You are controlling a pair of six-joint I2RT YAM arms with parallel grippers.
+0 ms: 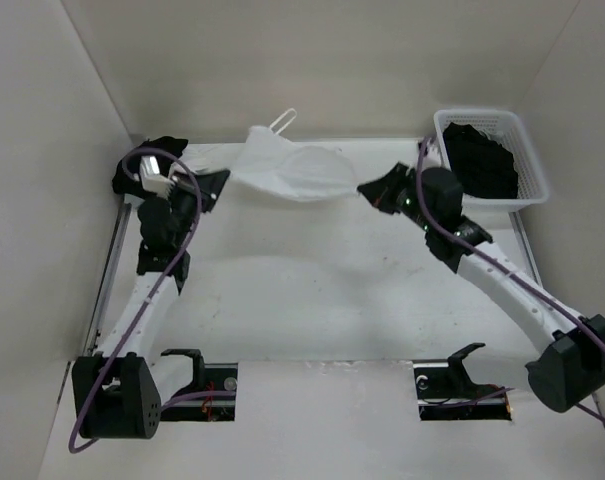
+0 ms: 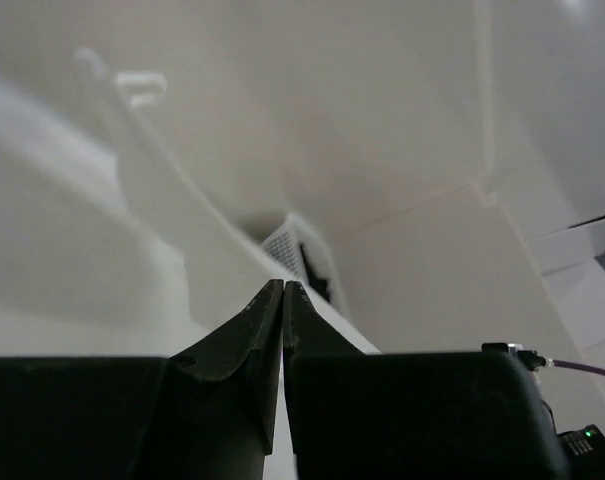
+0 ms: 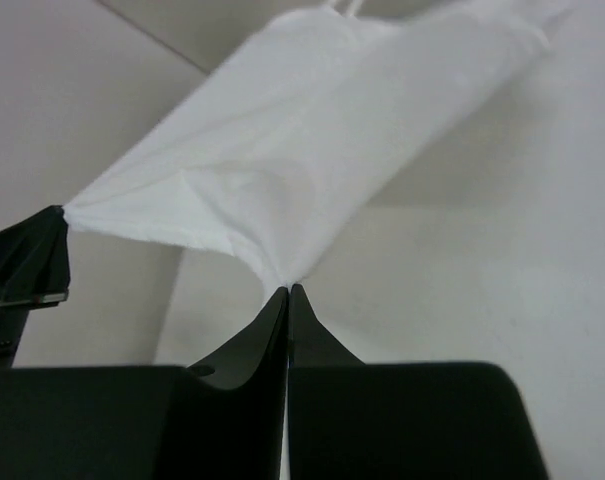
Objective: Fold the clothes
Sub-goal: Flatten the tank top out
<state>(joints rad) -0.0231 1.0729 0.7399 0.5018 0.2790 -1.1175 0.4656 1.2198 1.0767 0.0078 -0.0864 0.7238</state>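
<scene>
Well left of the basket (image 1: 530,150), close by the side wall (image 1: 52,200), we are pinching one end of the white camisole (image 1: 297,172) in our left gripper (image 1: 220,183), fingers clenched. The camisole is hanging stretched over the far part of the table (image 1: 312,300), left of the basket, one strap (image 1: 282,120) looping toward the back wall; bare table is lying open nearer us. Just left of the basket, our right gripper (image 1: 366,188) is clenching the other end. The basket is holding black garments (image 1: 482,160).
</scene>
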